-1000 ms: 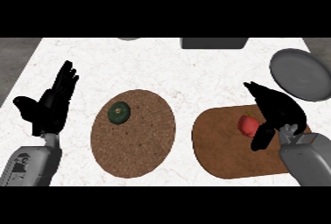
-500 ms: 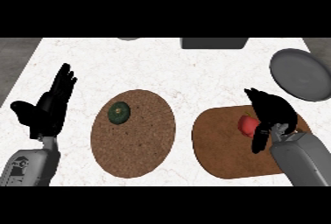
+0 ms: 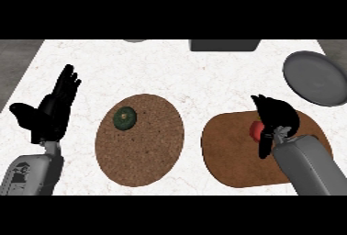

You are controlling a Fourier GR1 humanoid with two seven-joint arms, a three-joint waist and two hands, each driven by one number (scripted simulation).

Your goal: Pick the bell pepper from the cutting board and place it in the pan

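**Counter holdings, as we find them**

Item one: the bell pepper (image 3: 255, 130), red, lying on the cutting board (image 3: 230, 156), a reddish-brown rounded slab at the near right of the counter (image 3: 203, 73); we see only its left part, the rest hidden under the hand.

Item two: the right hand (image 3: 274, 117), black, on a grey forearm entering from the near right edge; it sits over the pepper with fingers curved down on its far and right sides and the thumb hanging at its near side; we cannot tell whether the fingers have actually closed on the pepper or merely cup above it.

Item three: the pan (image 3: 317, 78), grey and round, at the far right, well apart from the cutting board; we see nothing in it.

Item four: the left hand (image 3: 51, 112), at the left edge, fingers straight and pointing away, thumb out to the left, holding nothing; at rest.

Item five: a round brown cork-like mat (image 3: 146, 147) in the middle, just left of the cutting board; on its far left part we note a small dark green round object (image 3: 125, 118).

Item six: a grey boxy object (image 3: 225, 44) at the far edge, cut off by the frame.
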